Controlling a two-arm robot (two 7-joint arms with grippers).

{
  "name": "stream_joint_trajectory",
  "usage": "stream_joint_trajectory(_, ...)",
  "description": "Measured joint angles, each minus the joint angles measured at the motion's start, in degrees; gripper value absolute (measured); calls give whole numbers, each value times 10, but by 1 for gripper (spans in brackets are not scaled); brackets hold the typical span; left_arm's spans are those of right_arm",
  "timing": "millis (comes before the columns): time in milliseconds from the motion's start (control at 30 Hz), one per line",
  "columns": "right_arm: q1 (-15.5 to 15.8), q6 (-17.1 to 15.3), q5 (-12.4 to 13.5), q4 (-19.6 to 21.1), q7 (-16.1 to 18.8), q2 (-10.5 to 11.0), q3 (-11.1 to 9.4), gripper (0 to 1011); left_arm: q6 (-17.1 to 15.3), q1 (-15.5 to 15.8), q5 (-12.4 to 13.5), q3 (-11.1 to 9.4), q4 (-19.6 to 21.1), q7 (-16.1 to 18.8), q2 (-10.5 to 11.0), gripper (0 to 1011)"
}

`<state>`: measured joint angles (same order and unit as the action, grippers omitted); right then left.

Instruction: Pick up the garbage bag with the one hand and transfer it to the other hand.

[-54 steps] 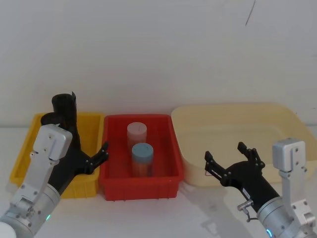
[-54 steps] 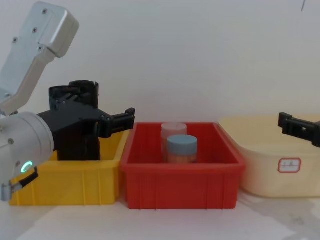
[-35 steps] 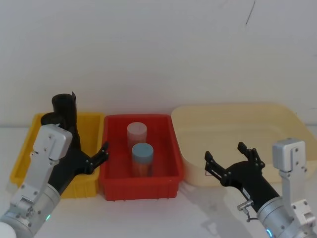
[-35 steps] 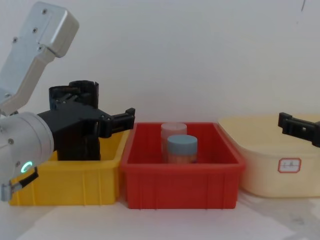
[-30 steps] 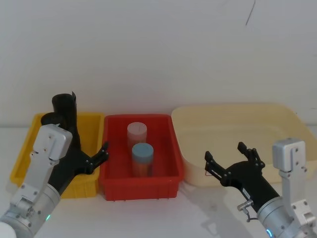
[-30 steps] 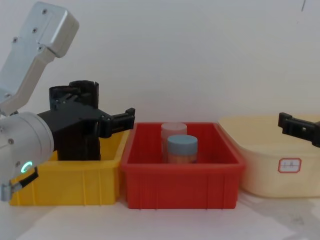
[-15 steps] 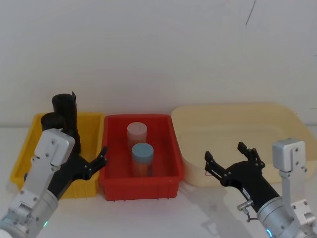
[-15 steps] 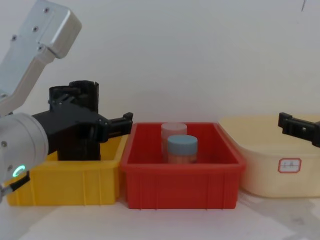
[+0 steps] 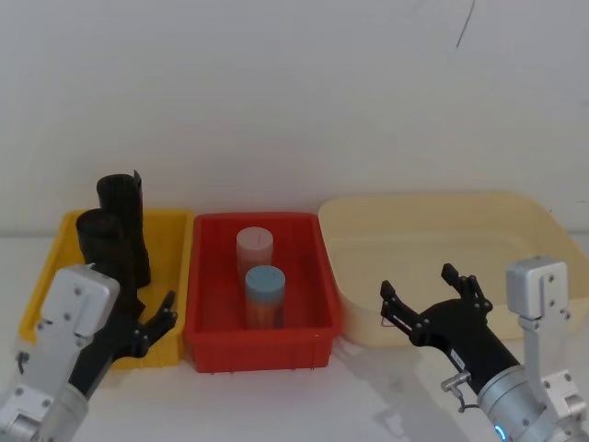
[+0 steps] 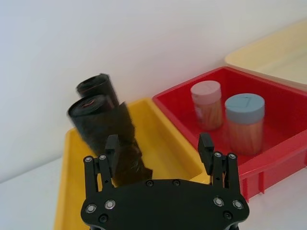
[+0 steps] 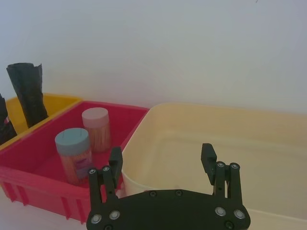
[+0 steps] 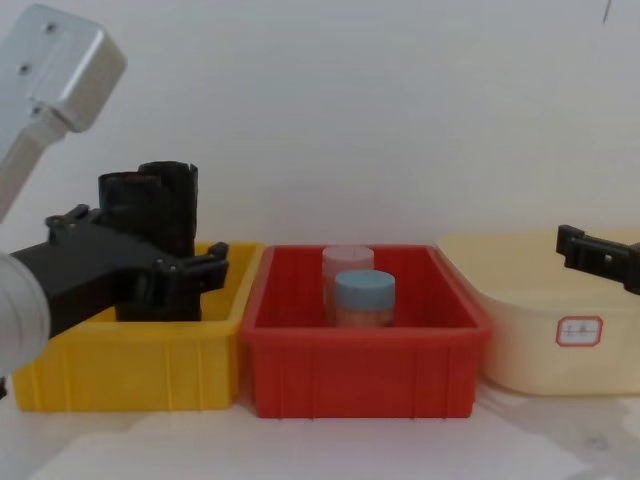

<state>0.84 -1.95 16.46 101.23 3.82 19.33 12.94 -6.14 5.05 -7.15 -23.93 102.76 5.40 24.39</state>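
Two garbage bag rolls [image 9: 101,241] in yellow bin [image 9: 175,267] beyond wide-spread left end effector [image 10: 159,143].

I count two garbage bag rolls [image 9: 101,244] [image 9: 124,210], two jars [image 9: 255,249] [image 9: 264,293], three bins, namely yellow [image 9: 48,272], red [image 9: 258,346] and cream [image 9: 433,241], and two grippers [image 10: 159,143] [image 11: 161,152].

Bright, even, diffuse light; white wall [image 9: 294,92] evenly lit; soft faint shadows on table [image 12: 330,445] under red bin [image 12: 360,375], lower centre.
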Motion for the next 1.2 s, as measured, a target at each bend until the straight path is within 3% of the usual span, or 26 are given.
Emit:
stream_joint_trajectory(333,0,0,0,0,0,0,0,1000,23,-43,-9,36,18,29,-5,1001)
stream_joint_trajectory(600,0,0,0,0,0,0,0,1000,41,-54,-22,55,17,33,-10,1001)
stream_joint_trajectory(933,0,0,0,0,0,0,0,1000,54,-46,-43,69,-1,14,-15,1001)
stream_joint_trajectory(1200,0,0,0,0,0,0,0,1000,60,-19,-62,73,-34,-15,-22,1001)
